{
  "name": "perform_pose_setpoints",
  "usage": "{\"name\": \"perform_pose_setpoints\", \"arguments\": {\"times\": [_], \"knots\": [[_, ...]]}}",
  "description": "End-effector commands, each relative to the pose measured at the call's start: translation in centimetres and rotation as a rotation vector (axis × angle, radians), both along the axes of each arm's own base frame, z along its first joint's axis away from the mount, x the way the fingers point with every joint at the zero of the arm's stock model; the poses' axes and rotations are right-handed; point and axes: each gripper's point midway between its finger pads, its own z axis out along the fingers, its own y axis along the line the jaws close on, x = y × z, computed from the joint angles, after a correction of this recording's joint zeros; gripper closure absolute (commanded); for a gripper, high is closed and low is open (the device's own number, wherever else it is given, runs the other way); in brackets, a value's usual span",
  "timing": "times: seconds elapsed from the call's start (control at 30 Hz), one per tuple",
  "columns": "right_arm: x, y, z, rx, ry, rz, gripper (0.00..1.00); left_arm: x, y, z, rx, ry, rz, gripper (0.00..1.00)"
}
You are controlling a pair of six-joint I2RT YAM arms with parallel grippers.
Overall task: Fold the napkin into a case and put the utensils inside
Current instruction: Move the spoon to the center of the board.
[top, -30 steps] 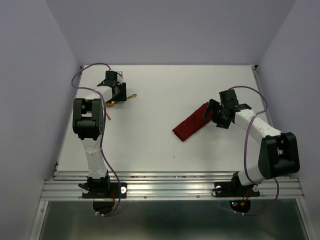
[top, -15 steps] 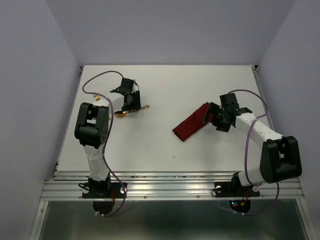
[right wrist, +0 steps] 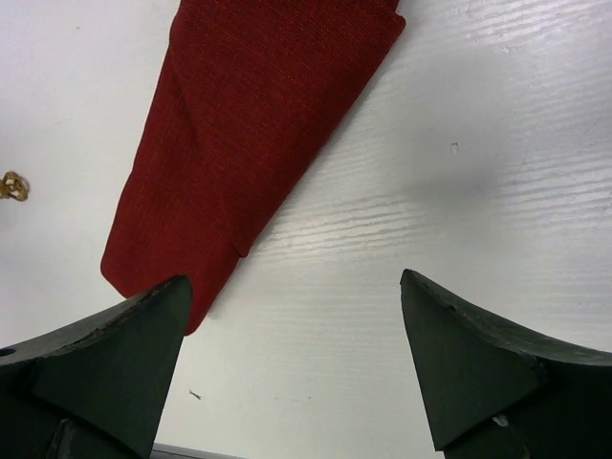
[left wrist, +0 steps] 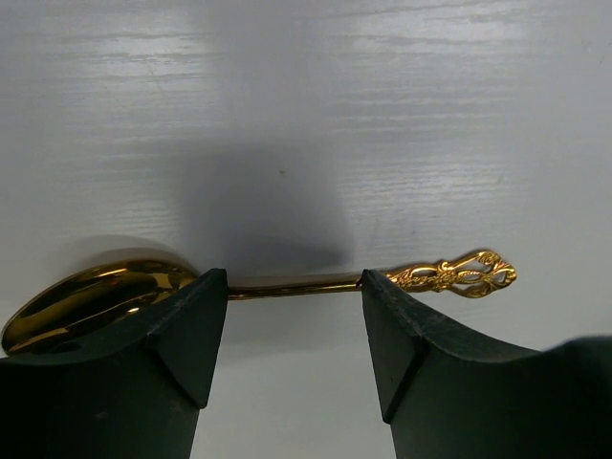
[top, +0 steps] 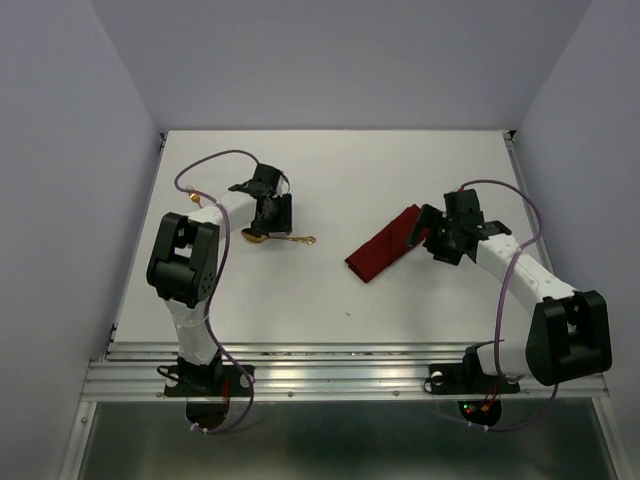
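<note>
At the left of the white table (top: 400, 170), our left gripper (left wrist: 292, 275) stands low over the small shiny gold spoon (top: 283, 239). Its jaws are spread. In the left wrist view the thin handle runs crosswise through the gap, with the oval bowl behind one finger and the ornate end past the other. The spoon seems to lie on the table, and nothing pinches it.

Well apart to the right lies the narrow dark red cloth case (top: 383, 248), set aslant and already folded. Our right gripper (right wrist: 294, 279) hovers at its far right end with jaws wide and nothing between them. We cannot find the fork in any view.

We judge the folding done and the spoon to be the step in hand. Next we must get a firm hold on the slim handle, carry the spoon right and slide it into the case. The right gripper likely has to steady or lift the cloth. We cannot tell which end opens.
</note>
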Motion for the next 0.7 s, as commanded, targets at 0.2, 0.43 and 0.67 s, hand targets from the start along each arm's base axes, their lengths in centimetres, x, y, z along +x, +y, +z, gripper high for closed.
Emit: {"name": "perform_pose_setpoints", "arguments": {"times": [0.2,0.43,0.67], "knots": [[-0.3,0.3,0.3,0.020,-0.023,-0.011,0.05,-1.1,3.0,5.4,0.167,-0.122,-0.117,0.32],[0.1,0.7,0.6,0.014,-0.024,0.010,0.05,-5.5,1.7,4.4,0.154,-0.093,-0.162,0.43],[0.4,1.2,0.4,0.017,-0.016,0.023,0.05,-6.9,-2.2,1.6,0.093,-0.036,-0.235,0.46]]}}
